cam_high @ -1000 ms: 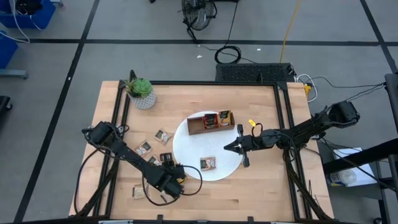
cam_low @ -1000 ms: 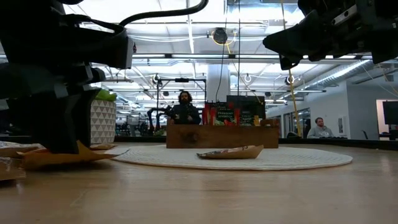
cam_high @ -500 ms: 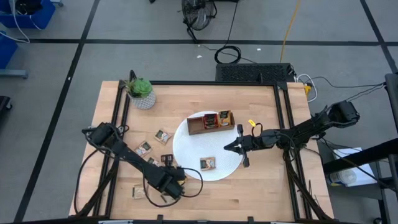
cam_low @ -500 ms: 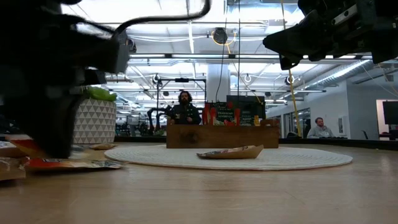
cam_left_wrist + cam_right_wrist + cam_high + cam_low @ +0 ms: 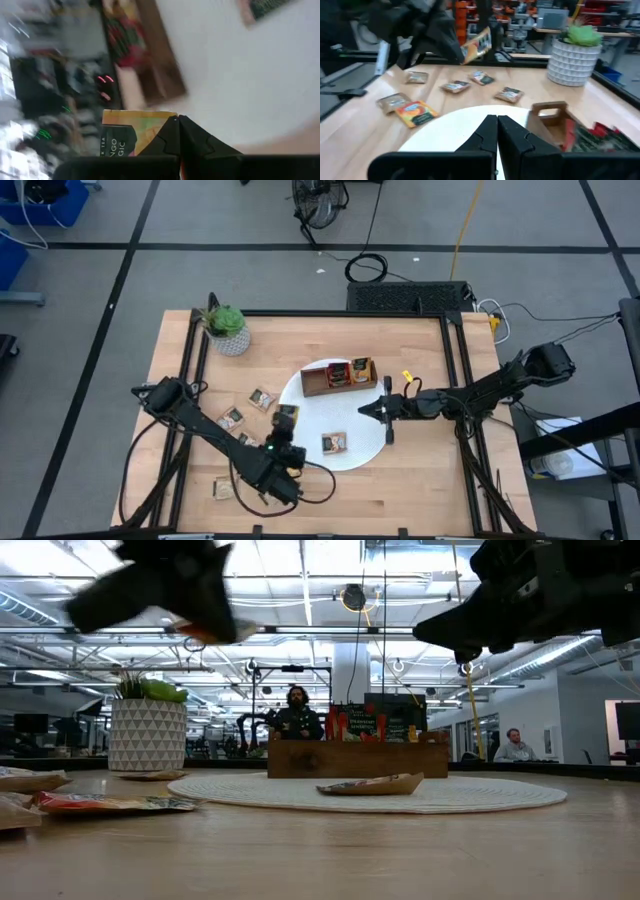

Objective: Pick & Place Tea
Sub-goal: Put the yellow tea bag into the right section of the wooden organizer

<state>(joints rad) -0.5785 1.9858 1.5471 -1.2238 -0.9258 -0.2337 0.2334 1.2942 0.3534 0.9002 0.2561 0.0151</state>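
The large round white plate lies at the centre of the light wooden table. The brown wooden three-compartment tray sits on the plate at its 12 o'clock edge, with upright sachets in its right compartments. One flat square tea sachet lies on the plate at 6 o'clock. The green potted plant in a white patterned pot stands at 10 o'clock from the plate, near the table's far left corner. Loose sachets lie on the table at the plate's 9 o'clock, another at 8 o'clock near the front edge. The left gripper is above the plate's 8 o'clock rim, clamped on an orange-yellow sachet. The right gripper is above the plate's 3 o'clock rim.
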